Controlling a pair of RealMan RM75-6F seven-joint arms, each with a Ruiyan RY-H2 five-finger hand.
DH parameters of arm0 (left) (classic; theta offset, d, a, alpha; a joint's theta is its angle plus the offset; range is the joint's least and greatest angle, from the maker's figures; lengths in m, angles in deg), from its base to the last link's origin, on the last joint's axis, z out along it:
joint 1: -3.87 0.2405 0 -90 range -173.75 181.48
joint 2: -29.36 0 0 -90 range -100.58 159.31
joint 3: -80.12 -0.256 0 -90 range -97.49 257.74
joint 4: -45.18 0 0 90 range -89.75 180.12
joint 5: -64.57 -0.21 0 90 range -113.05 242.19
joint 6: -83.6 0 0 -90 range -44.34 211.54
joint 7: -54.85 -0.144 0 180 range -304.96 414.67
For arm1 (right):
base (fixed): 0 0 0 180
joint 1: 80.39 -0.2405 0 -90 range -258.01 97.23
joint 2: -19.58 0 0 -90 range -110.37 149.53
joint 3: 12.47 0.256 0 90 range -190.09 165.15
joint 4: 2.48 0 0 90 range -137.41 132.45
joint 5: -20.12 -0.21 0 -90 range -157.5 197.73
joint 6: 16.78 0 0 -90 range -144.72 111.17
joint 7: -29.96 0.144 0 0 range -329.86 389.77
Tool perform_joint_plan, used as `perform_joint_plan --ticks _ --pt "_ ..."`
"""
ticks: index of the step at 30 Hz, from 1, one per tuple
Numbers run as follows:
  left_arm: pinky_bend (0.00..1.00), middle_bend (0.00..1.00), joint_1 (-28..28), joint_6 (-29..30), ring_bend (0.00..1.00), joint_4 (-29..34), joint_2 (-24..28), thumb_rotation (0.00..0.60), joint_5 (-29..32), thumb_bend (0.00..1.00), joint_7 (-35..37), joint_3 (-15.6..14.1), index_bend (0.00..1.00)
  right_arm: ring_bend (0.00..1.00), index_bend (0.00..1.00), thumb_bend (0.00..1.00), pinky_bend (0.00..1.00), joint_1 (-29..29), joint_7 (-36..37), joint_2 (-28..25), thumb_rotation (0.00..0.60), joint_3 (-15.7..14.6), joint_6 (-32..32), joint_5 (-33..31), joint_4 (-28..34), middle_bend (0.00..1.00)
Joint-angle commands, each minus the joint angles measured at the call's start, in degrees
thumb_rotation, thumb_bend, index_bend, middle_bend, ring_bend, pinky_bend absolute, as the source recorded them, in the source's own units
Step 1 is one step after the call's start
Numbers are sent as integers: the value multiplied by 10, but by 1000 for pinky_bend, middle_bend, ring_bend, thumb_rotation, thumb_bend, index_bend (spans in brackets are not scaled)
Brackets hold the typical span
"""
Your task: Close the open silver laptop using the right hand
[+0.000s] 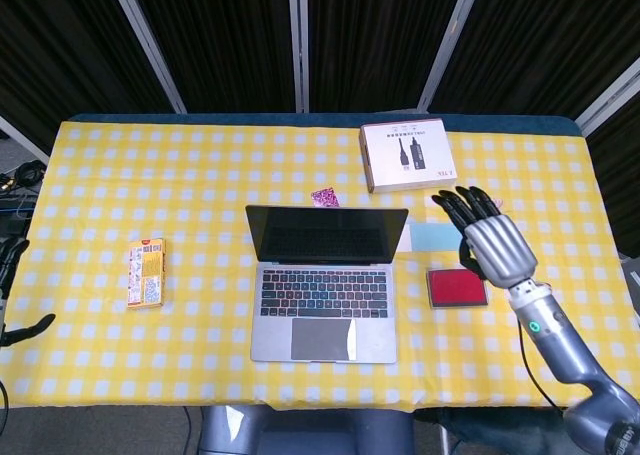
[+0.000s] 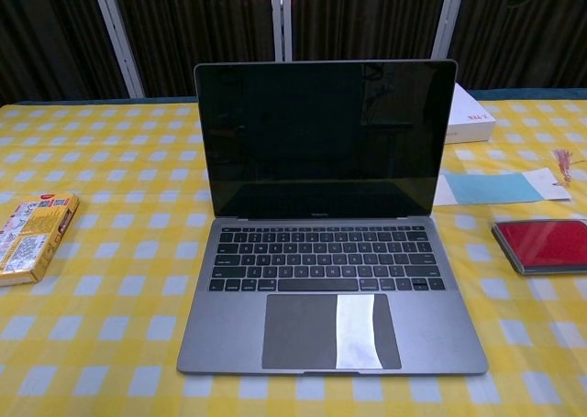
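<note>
The silver laptop (image 1: 325, 285) stands open in the middle of the yellow checked table, with its dark screen (image 2: 326, 137) upright and facing me. My right hand (image 1: 485, 237) hovers above the table just right of the lid. Its fingers are spread toward the far side and hold nothing, and it is not touching the laptop. Only the dark fingers of my left hand (image 1: 8, 260) show at the table's left edge, apart and empty, far from the laptop.
A white box (image 1: 407, 154) lies behind the right hand and a red case (image 1: 457, 287) lies beside the keyboard under the right arm. A light blue paper (image 1: 437, 237) sits right of the lid. A yellow snack box (image 1: 146, 272) is at the left and a small pink wrapper (image 1: 324, 197) behind the screen.
</note>
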State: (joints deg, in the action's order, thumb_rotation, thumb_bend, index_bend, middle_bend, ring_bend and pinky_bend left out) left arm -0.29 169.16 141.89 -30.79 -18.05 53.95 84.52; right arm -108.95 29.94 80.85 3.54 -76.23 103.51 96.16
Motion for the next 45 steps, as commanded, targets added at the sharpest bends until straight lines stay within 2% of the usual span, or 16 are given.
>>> perform_joint_plan --ticks 1,5,8,11,15,23,27,32,45 --pt "0 0 -4 -6 0 -1 -3 600 10 0 -6 5 0 0 105 1000 0 -70 19 1 600 44 94 -80 17 88" --pt "0 0 -8 -13 0 -3 -6 600 24 0 -13 10 0 0 111 1000 0 -135 -11 24 600 63 160 -158 -8 95" --pt "0 0 -10 -19 0 -7 -7 600 34 0 -16 13 0 1 113 1000 1 -171 -32 41 600 69 187 -206 -23 127" --pt "0 0 -13 -27 0 -11 -9 600 45 0 -15 17 0 35 115 1000 58 -201 -50 56 600 68 209 -250 -38 167" --pt "0 0 -17 -34 0 -15 -11 600 55 0 -18 20 0 104 131 1000 109 -238 -70 70 600 62 234 -311 -51 217" --pt "0 0 -19 -38 0 -19 -14 600 64 0 -23 21 0 188 182 1000 159 -296 -112 83 600 24 257 -407 -63 300" --pt "0 0 -20 -39 0 -20 -15 600 65 0 -24 21 0 273 244 1000 217 -311 -120 88 600 14 248 -430 -60 354" --pt "0 0 -21 -39 0 -22 -17 600 68 0 -28 22 0 336 295 1000 237 -320 -122 84 600 7 234 -440 -44 403" --pt "0 0 -21 -37 0 -20 -19 600 63 0 -30 20 0 367 370 1000 267 -321 -111 54 600 3 216 -427 14 435"
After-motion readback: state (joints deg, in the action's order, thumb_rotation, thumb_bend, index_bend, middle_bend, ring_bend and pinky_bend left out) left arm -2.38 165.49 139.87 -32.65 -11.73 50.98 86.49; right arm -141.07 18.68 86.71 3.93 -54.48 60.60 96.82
